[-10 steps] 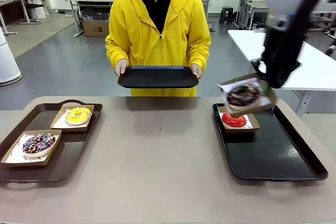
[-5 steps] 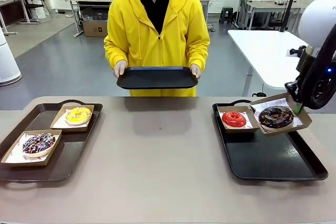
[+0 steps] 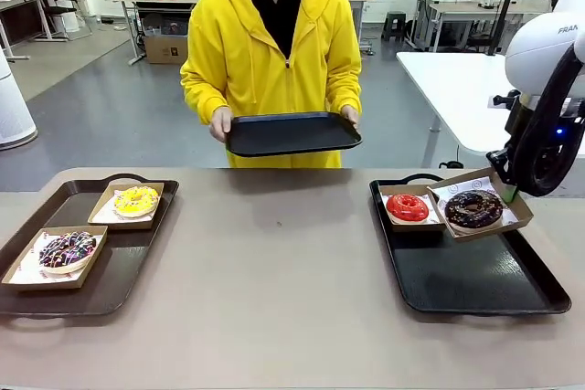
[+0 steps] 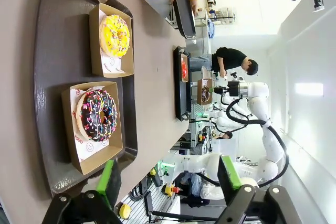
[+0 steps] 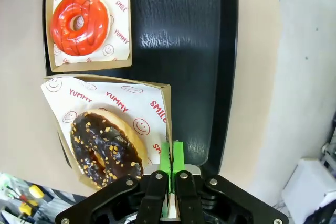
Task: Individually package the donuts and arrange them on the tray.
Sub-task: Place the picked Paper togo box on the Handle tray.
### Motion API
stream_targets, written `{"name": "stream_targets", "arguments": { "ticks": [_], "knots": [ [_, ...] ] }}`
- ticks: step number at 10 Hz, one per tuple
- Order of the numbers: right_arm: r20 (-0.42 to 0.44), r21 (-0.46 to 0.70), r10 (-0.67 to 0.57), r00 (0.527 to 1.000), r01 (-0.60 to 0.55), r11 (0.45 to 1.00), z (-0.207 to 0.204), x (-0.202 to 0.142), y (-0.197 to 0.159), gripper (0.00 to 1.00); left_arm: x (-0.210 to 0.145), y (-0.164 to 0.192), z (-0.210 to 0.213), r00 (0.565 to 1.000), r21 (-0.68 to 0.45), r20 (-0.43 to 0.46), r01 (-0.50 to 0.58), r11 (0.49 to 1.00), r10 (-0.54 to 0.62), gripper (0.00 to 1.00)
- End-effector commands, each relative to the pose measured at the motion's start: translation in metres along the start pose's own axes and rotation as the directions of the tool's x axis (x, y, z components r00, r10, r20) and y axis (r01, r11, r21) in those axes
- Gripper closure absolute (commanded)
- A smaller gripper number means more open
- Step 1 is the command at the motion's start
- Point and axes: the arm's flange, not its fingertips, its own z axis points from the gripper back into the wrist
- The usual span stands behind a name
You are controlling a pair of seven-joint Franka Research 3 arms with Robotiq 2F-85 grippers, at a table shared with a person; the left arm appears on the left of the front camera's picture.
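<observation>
Donuts sit in paper-lined boxes on two black trays. On the left tray [image 3: 137,253], the yellow-iced donut [image 3: 136,200] lies at about 1 o'clock from the sprinkled chocolate donut [image 3: 67,249]. On the right tray [image 3: 484,271], the red donut [image 3: 408,207] rests in its box in the far left corner. Just beside it at 3 o'clock, the dark chocolate donut [image 3: 473,209] rides in a tilted box [image 3: 512,218] held above the tray; the right gripper [image 5: 171,169] pinches that box's rim, green pads pressed together on the cardboard. The left gripper [image 4: 168,179] hangs spread wide near the left tray. Across the table at 12 o'clock, a person in yellow holds an empty black tray [image 3: 292,132] in both hands.
</observation>
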Motion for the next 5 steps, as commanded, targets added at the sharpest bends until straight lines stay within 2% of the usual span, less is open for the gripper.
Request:
{"name": "stream_targets", "arguments": {
  "ticks": [1,3,4,5],
  "knots": [
    [0.002,0.007,-0.012,1.0,0.012,1.0,0.003,-0.005,-0.003,0.99,-0.003,-0.004,0.0,1.0,-0.007,0.01,0.005,1.0,-0.005,0.03],
    [0.003,0.0,-0.003,1.0,0.003,1.0,0.002,-0.001,-0.001,0.99,-0.003,-0.004,0.0,1.0,-0.007,0.01,0.005,1.0,-0.005,0.03],
    [0.016,0.017,0.033,0.999,-0.033,0.999,-0.009,-0.001,-0.006,0.99,-0.003,-0.004,0.0,1.0,-0.007,0.01,0.005,1.0,-0.005,0.03],
    [-0.007,0.006,0.022,1.0,-0.022,1.0,-0.019,0.0,-0.009,0.99,-0.003,-0.004,0.0,1.0,-0.007,0.01,0.005,1.0,-0.005,0.03]
  ]
}}
